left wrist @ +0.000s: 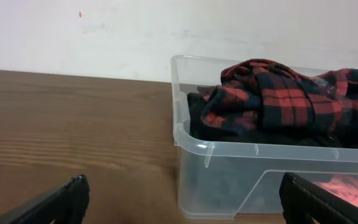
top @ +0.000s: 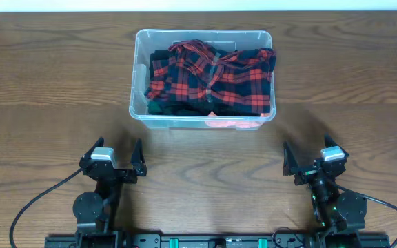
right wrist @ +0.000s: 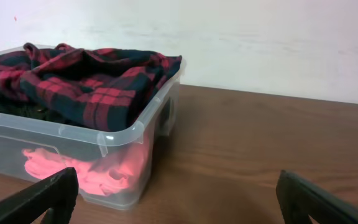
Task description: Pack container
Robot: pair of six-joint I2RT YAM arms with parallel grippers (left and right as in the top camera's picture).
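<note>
The container (top: 138, 69) sits at twelve o'clock on your tabletop (top: 40, 83), centred between the two arms and well apart from both. You can read its clear walls and thick rim plainly in the wrist views.

Starting on the left: your left gripper (top: 116, 153) hovers at about seven o'clock, well above the wood, its jaws spread wide and holding nothing. A black cable (top: 36, 200) loops away from its base toward eight o'clock. From the left wrist view you look along the bare wood at the container's near left corner, with the dark fingertips (left wrist: 73, 196) at the bottom edges of the frame.

In the middle, the container is full – a red-and-black plaid garment (top: 212, 72) lies crumpled on top, mounding up to the rim and a little over it at the three o'clock side. Dark cloth (top: 164, 107) shows beneath it, and something pink (top: 226, 124) presses against the near wall at the bottom.

On the right, your right gripper (top: 309, 155) sits at about five o'clock, jaws likewise spread and empty – pointing toward the container's near right corner.
</note>
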